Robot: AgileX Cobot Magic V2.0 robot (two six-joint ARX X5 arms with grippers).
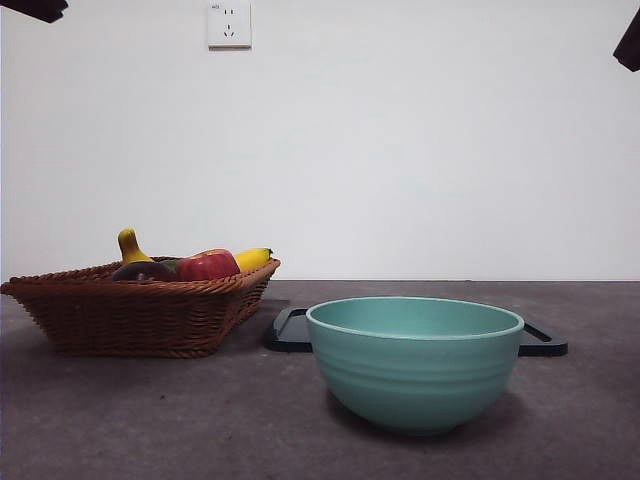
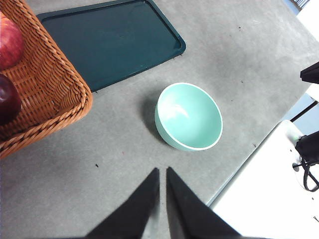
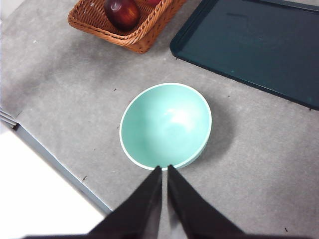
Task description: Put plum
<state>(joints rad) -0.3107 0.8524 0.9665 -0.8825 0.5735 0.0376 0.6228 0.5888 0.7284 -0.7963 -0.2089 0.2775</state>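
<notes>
The plum [image 1: 143, 270], dark and glossy, lies in the wicker basket [image 1: 120, 310] at the left, beside a red apple [image 1: 208, 266] and a yellow banana [image 1: 252, 259]. It also shows in the basket in both wrist views, as the plum [image 2: 7, 98] and the plum [image 3: 121, 12]. My left gripper [image 2: 162, 172] is shut and holds nothing, hanging above bare table near the teal bowl [image 2: 189, 116]. My right gripper [image 3: 164, 169] is shut and holds nothing, high above the table, off to the side of the teal bowl [image 3: 165, 125]. Both arms show only as dark tips at the front view's top corners.
A teal bowl [image 1: 414, 360] stands at the front middle of the grey table. Behind it lies a flat dark tray [image 1: 288, 330], also seen as the tray [image 2: 109, 40] and the tray [image 3: 254, 45]. The table's edge [image 3: 60, 169] runs close to the bowl.
</notes>
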